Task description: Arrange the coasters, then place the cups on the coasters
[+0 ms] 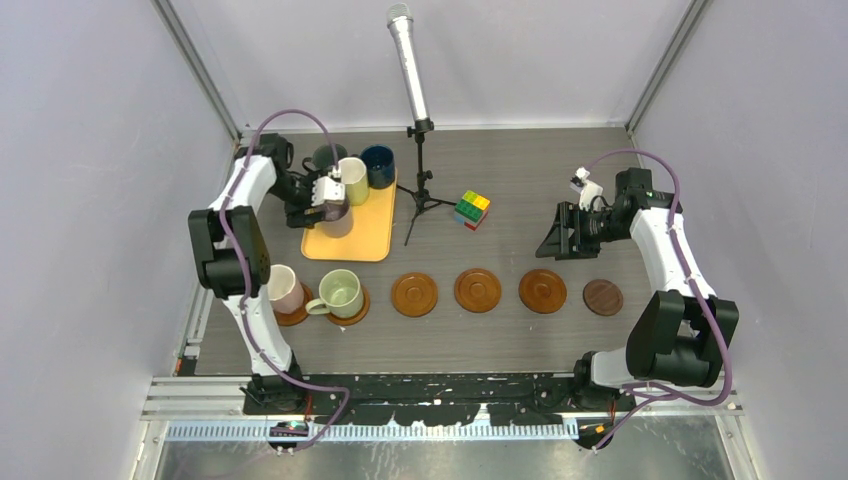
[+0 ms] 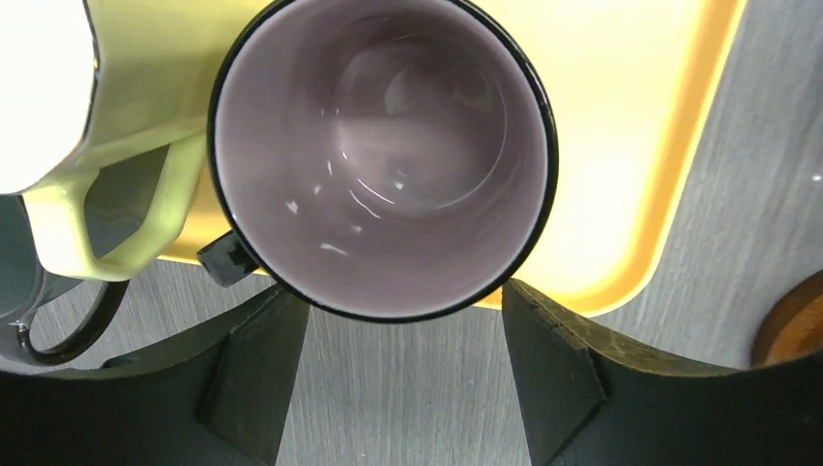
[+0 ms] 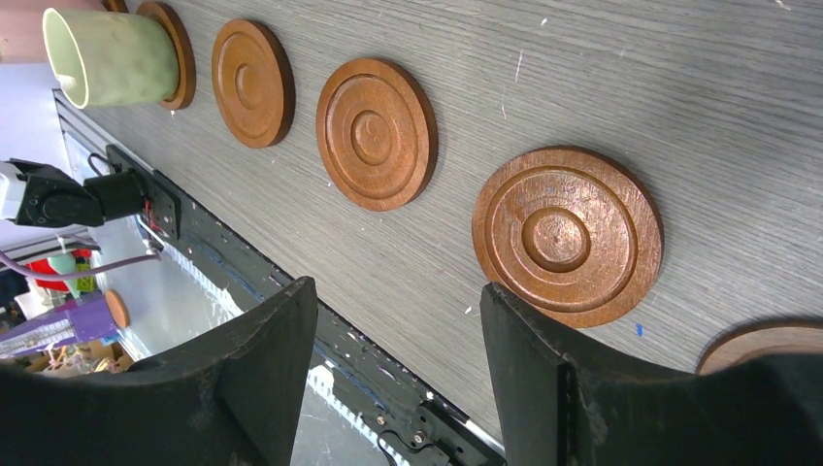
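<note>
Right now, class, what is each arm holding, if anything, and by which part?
The right fingers hold nothing. The left fingers are at the mauve mug at the edge of the tray; whether they grip it cannot be told.

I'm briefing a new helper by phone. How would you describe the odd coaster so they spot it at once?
On the table, a row of six coasters runs along the near side. The odd coaster sits at the row's right end, bare. It is smaller and darker than its neighbour.
</note>
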Robot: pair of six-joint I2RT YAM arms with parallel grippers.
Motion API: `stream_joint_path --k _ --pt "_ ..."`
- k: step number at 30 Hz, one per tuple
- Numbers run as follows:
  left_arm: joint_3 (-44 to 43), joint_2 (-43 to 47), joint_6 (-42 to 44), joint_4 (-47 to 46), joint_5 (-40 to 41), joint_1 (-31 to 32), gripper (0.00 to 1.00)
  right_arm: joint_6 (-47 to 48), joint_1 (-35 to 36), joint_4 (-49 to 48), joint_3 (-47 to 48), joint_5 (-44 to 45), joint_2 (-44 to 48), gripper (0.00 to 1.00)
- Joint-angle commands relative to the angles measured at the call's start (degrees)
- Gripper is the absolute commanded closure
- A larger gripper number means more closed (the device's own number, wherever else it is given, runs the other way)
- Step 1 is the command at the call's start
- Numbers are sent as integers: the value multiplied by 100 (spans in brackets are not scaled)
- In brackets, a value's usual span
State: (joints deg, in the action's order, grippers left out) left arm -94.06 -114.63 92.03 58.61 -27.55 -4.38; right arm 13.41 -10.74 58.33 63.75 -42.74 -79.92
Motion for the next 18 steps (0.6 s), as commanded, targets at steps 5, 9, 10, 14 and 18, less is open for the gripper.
stream_joint_path --k 5,9,10,14,18 --pt "-48 609 527 1184 -512 -49 31 92 -32 -14 15 -121 46 33" --pt "-233 669 522 977 -528 -138 30 96 -33 -14 22 -141 33 33" --pt "-296 643 530 873 -512 -141 29 97 -28 -14 24 -139 30 33" --pt "-451 525 644 581 -577 -108 25 99 -26 -15 24 -125 12 33" --pt "-467 364 568 140 -505 15 24 100 -29 -12 24 -119 -4 33"
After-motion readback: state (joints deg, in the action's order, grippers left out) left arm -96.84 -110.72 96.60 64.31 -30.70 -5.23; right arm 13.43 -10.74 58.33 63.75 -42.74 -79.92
